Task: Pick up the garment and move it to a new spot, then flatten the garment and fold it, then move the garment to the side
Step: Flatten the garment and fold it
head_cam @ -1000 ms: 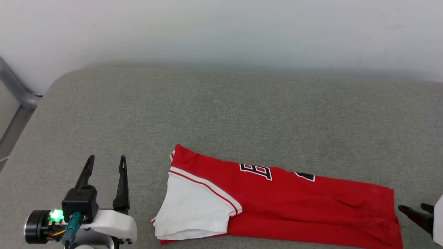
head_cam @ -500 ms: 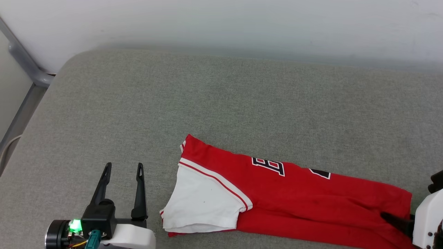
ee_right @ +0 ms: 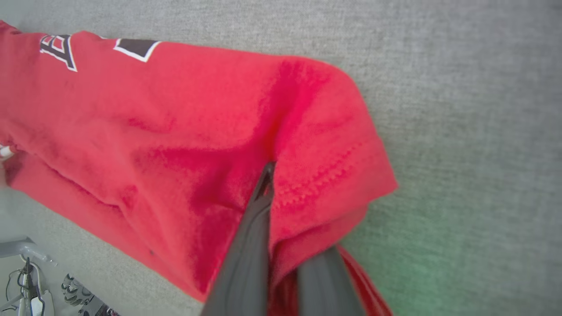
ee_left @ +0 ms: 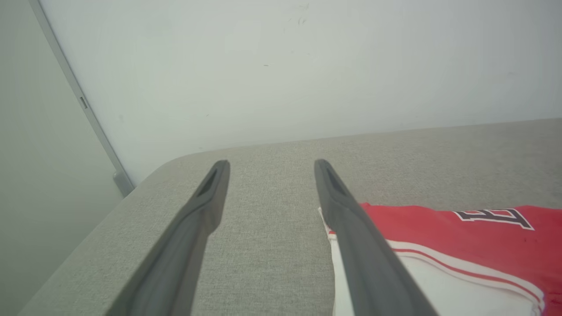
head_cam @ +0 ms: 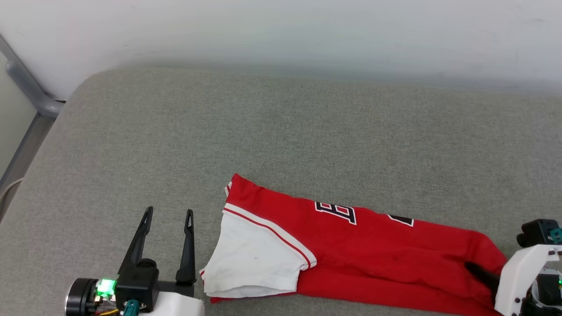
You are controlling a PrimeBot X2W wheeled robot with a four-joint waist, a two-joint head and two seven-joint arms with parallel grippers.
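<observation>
The garment (head_cam: 373, 250), a red jersey with a white sleeve (head_cam: 254, 259) and black lettering, lies folded lengthwise on the grey cushion (head_cam: 281, 131). My right gripper (head_cam: 476, 270) is shut on its right hem end, and the red cloth bunches up around the fingers. In the right wrist view the right gripper (ee_right: 270, 171) has one finger on top of the garment (ee_right: 175, 131) and the other under the hem. My left gripper (head_cam: 170, 210) stands open just left of the white sleeve. In the left wrist view the left gripper (ee_left: 272, 162) holds nothing, with the garment (ee_left: 461, 228) to its right.
A white wall (head_cam: 281, 30) runs behind the cushion. A grey metal frame (head_cam: 30, 96) stands past the cushion's rounded left corner. Bare grey cushion spreads behind and left of the garment. Cables and gear (ee_right: 30, 281) lie on the floor below the front edge.
The right gripper has come in from the right edge onto the garment's hem end and shut on it, bunching the cloth. The camera has shifted; the left gripper stays open.
</observation>
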